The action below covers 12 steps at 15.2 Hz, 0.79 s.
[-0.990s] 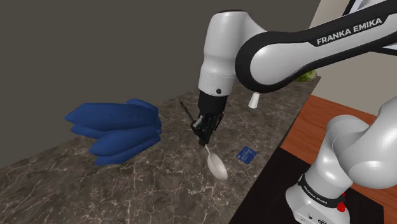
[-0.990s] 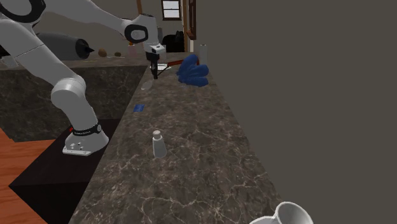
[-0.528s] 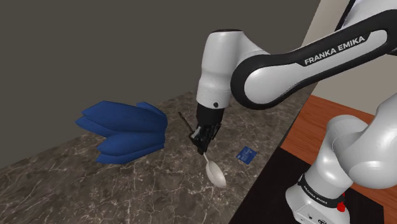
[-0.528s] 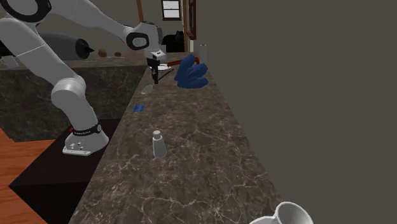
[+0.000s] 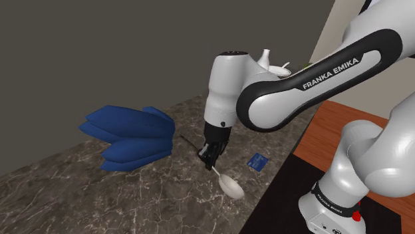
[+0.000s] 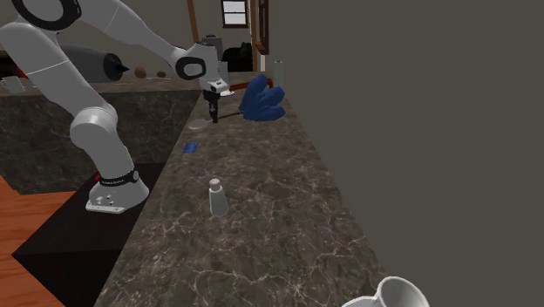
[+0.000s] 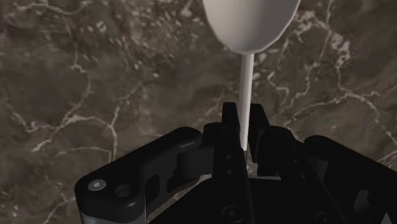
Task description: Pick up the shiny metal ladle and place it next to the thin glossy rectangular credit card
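Observation:
A pale ladle [image 5: 229, 185] with a white bowl and thin stem hangs just over the dark marble counter [image 5: 100, 199], tilted, bowl lowest. My black gripper [image 5: 208, 155] is shut on its stem; the dark handle end sticks out behind the fingers. In the wrist view the gripper [image 7: 243, 119] clasps the thin stem and the ladle bowl [image 7: 250, 22] lies ahead over the stone. A small blue card [image 5: 257, 161] lies flat near the counter's front edge, a short way to the shoulder view's right of the bowl. The ladle [image 6: 200, 123] and card [image 6: 189, 148] are small in the second exterior view.
A blue folded cloth-like shape [image 5: 126, 136] lies against the wall behind the gripper. A small grey shaker [image 6: 218, 197] stands mid-counter, and a white cup [image 6: 392, 295] sits at the near end in the second exterior view. The counter's front edge drops to wood floor.
The arm has lowered and swung, carrying the ladle down and toward the shoulder view's right, nearer the counter and the card. The gripper stayed shut on the stem.

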{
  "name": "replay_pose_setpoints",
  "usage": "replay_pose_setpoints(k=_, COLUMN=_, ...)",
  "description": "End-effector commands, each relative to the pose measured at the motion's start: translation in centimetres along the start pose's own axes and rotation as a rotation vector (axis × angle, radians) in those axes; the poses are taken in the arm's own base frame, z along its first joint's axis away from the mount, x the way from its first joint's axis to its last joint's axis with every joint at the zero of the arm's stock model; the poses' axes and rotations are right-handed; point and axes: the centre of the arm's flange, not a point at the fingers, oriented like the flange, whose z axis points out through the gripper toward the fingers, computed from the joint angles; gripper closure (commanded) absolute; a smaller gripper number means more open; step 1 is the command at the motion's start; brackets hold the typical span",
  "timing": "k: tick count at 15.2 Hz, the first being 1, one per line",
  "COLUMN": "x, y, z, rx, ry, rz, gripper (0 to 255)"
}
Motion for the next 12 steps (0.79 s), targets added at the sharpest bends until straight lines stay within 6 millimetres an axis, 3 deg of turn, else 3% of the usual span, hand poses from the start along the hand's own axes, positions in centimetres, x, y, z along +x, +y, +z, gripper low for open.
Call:
replay_pose_setpoints(k=1, x=0.0, y=0.1, z=1.1, rx=0.0, ry=0.0, rz=0.0, gripper=255)
replay_pose_setpoints(k=3, x=0.0, y=0.3, z=2.1, rx=0.0, ry=0.0, rz=0.0, gripper=255)
replay_pose_setpoints(k=10, x=0.0, y=0.3, z=2.1, rx=0.0, ry=0.0, rz=0.0, gripper=255)
replay_pose_setpoints(k=11, x=0.0, y=0.3, z=2.1, rx=0.0, ry=0.0, rz=0.0, gripper=0)
replay_pose_setpoints(k=12, x=0.0, y=0.3, z=2.1, rx=0.0, ry=0.0, rz=0.0, gripper=0)
